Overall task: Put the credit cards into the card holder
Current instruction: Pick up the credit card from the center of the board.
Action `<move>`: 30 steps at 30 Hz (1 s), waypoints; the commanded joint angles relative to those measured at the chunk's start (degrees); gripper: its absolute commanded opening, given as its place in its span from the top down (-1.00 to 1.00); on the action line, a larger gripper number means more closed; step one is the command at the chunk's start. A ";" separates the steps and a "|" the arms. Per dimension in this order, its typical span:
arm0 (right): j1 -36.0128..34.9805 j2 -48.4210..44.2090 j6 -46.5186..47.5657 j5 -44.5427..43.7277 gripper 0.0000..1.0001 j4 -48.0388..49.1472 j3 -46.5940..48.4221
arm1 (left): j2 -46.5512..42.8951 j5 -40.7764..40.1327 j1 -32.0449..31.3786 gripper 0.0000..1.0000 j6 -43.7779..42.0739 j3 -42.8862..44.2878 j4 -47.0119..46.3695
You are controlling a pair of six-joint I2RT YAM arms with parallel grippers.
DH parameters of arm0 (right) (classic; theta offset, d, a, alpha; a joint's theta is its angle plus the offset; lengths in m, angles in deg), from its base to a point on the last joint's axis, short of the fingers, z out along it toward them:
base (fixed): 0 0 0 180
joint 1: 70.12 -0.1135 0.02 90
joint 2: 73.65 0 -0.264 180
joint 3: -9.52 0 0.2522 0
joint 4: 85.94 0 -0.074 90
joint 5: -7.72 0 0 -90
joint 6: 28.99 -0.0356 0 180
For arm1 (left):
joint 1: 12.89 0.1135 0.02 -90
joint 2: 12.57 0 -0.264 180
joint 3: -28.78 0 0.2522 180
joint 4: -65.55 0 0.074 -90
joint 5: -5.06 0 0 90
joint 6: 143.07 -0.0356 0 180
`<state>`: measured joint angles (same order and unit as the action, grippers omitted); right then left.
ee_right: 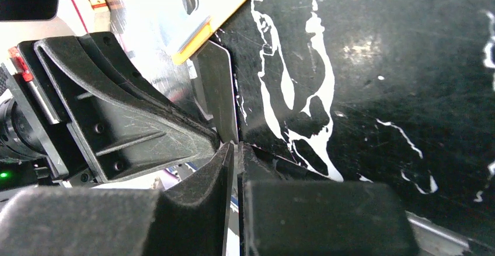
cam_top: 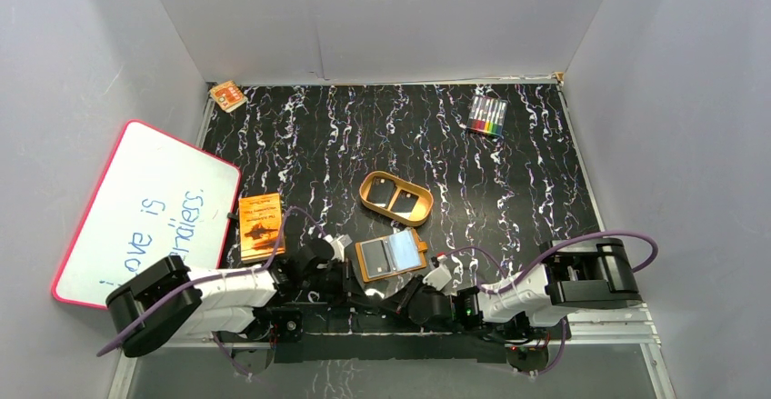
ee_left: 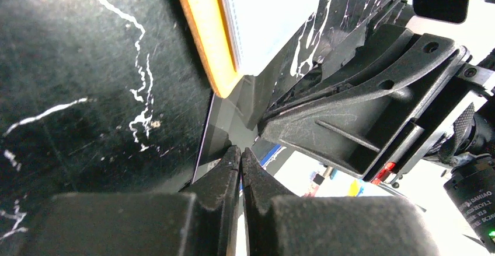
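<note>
A: Status of the left end effector (ee_left: 240, 151)?
B: Pressed shut at the card's (ee_left: 225, 128) lower edge; whether it truly pinches, I cannot tell.
A: Why is the card on edge?
B: Probably to slide into the holder (cam_top: 386, 258), open on the bench (cam_top: 527, 190) just beyond. Two more cards (cam_top: 380, 187) lie in the tray (cam_top: 364, 192) behind.
A: Right end effector (ee_right: 236, 146)?
B: Nearly closed on the same card.

Bright overhead light, wrist views glaring (blown whites)
</note>
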<state>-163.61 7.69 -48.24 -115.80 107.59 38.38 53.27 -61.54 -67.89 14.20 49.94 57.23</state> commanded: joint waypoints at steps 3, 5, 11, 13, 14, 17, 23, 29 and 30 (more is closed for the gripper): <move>0.31 -0.64 4.35 -4.84 0.67 4.71 -0.30 | -4.20 -2.82 -0.54 0.94 -0.50 -2.16 8.60; 0.28 -0.62 3.67 -4.13 0.58 3.72 -0.26 | -6.45 -3.22 -0.54 0.95 -0.55 -1.56 10.19; 0.29 -1.76 3.00 -2.85 0.35 -0.54 0.25 | -15.02 -5.16 -0.55 0.84 -1.36 2.20 18.84; 0.27 -1.84 2.86 -2.36 0.32 -1.63 0.50 | -17.35 -5.77 -0.54 0.75 -1.74 3.85 21.39; 0.29 -1.80 2.82 -2.07 0.29 -2.13 0.63 | -18.28 -6.14 -0.54 0.70 -1.90 4.38 23.03; 0.25 -1.58 2.47 -1.20 0.23 -3.61 1.06 | -20.82 -9.23 -0.54 0.57 -2.39 5.77 27.79; 0.27 -1.05 1.62 0.04 0.12 -5.14 1.49 | -18.63 -15.00 -0.54 0.38 -2.63 6.31 33.23; 0.24 0.03 1.15 1.38 0.05 -4.71 1.56 | -11.45 -13.20 -0.54 0.38 -3.34 6.47 30.58; 0.24 0.09 1.15 1.55 0.04 -4.70 1.52 | -11.02 -12.49 -0.54 0.38 -3.22 6.22 29.53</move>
<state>-163.33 6.55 -47.15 -115.16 106.91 39.36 39.41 -73.98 -68.15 12.41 56.56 85.10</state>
